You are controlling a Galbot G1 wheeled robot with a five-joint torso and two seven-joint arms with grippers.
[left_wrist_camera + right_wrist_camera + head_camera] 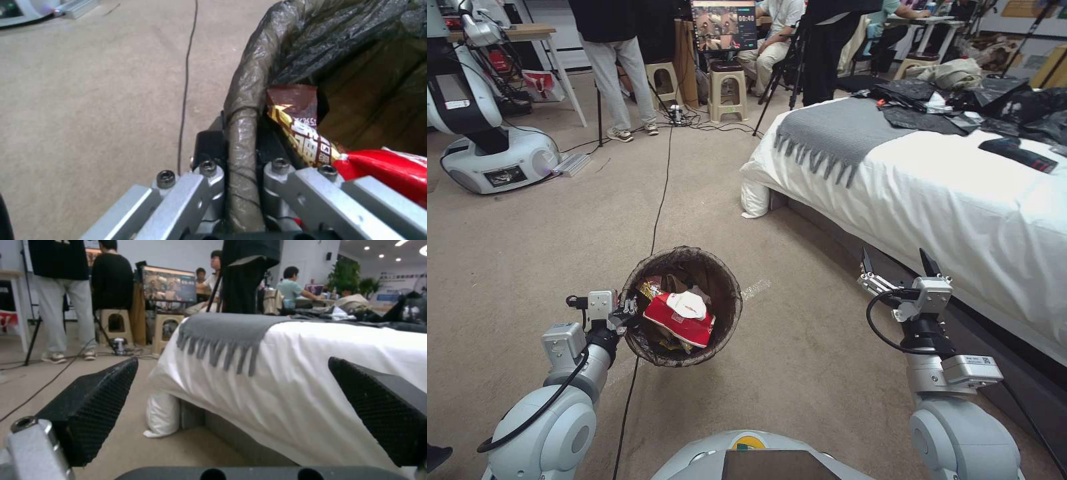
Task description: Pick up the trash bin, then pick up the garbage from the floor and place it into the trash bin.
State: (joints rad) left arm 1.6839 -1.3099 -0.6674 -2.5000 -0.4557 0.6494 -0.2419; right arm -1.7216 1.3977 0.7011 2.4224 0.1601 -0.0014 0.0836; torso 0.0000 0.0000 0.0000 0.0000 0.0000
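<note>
While the bed (960, 193) is skirted along its near edge, the trash bin (720, 320) is carried above the floor (547, 240), its rim clamped by the left gripper (242, 156); garbage (680, 319) is held inside, and the right gripper (897, 262) is kept apart, empty

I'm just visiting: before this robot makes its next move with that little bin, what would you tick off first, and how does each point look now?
1. Left gripper clamped on the bag-covered rim of the small round plastic trash bin lined with a dark bag: ok.
2. Bin upright, not spilling: ok.
3. Red-and-white packet and crumpled white tissue inside the bin: ok.
4. Right gripper open and empty, beside the white-sheeted bed: ok.
5. Litter left on the beige floor: cannot tell.
</note>
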